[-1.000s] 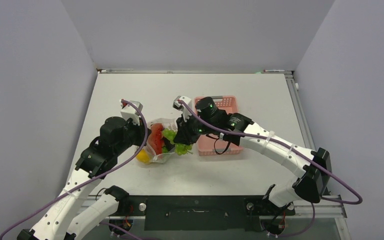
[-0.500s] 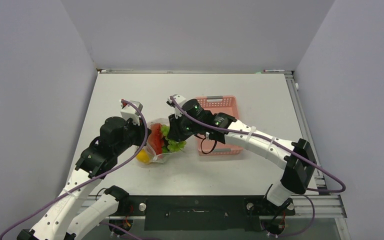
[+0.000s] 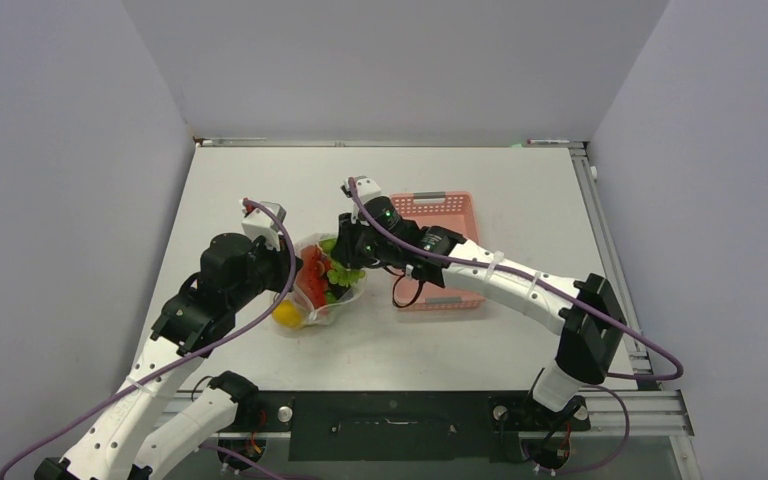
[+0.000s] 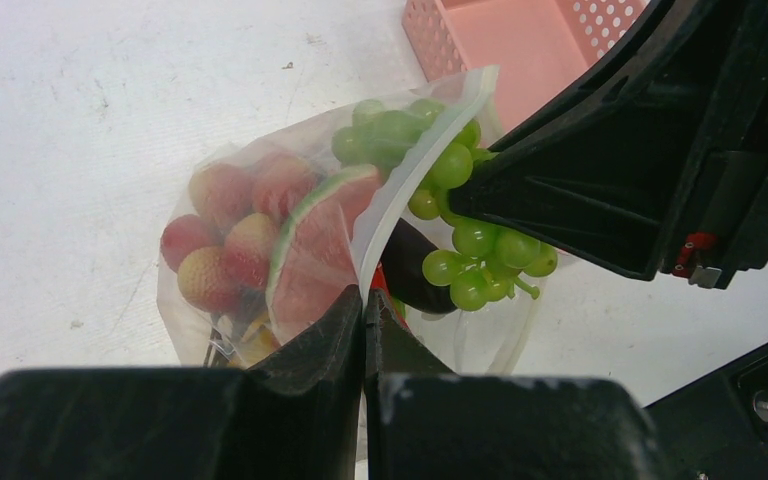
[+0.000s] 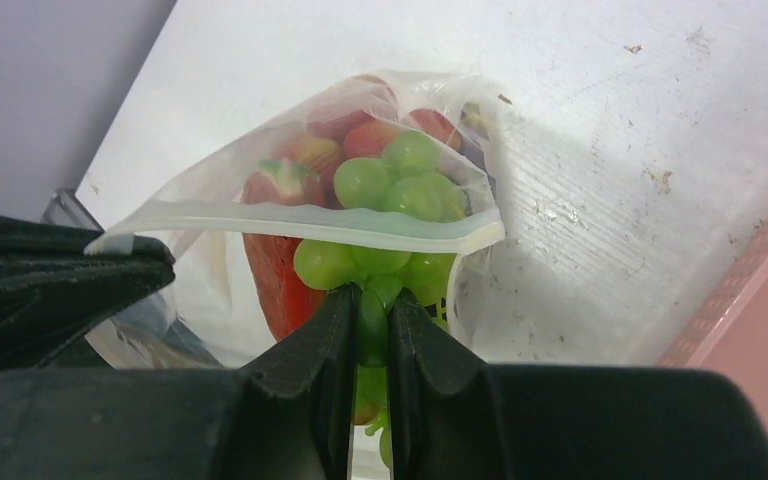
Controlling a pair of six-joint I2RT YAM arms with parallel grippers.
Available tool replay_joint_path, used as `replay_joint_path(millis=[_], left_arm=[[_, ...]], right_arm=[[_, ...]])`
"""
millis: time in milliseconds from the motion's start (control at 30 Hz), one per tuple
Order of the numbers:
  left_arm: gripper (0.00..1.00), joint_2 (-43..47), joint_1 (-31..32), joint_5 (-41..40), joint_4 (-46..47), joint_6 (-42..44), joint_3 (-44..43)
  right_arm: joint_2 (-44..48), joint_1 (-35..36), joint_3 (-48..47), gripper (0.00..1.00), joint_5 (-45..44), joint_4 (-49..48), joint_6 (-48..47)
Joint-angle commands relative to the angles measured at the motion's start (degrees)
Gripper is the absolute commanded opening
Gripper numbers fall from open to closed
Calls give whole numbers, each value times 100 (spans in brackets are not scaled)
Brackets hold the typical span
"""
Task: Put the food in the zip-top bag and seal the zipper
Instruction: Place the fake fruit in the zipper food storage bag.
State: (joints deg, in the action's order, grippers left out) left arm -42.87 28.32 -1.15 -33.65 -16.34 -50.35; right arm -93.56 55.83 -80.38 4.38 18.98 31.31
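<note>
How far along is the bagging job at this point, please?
Done: strawberries and a watermelon slice already sit inside the bag. In hand: the left gripper pinches the bag's rim, holding the mouth open, while the right gripper grips the grapes, which are halfway through the mouth. Left: push the grapes fully in, release them, then press the zipper shut; it is open now.

Top view: high, rear, looking down over whole scene. Wrist views: close, opposed, both on zip-top bag [image 4: 240,230].
</note>
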Motion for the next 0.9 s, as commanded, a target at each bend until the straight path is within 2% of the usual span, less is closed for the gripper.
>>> replay_joint_path(millis=[0, 267, 400, 633, 867], left_arm=[[0, 33, -45, 115, 279, -14, -45], [0, 42, -45, 115, 267, -19, -41], [0, 59, -45, 115, 261, -27, -41], [0, 61, -45, 89, 254, -36, -45], [0, 42, -45, 63, 255, -36, -34]], right_arm=[[-106, 127, -73, 5, -608, -807, 379], [-349, 267, 336, 6, -943, -1412, 705], [-461, 312, 410, 11, -1095, -1388, 603], [-165, 313, 557, 37, -1106, -1402, 433], [170, 345, 493, 49, -1130, -1147, 243]])
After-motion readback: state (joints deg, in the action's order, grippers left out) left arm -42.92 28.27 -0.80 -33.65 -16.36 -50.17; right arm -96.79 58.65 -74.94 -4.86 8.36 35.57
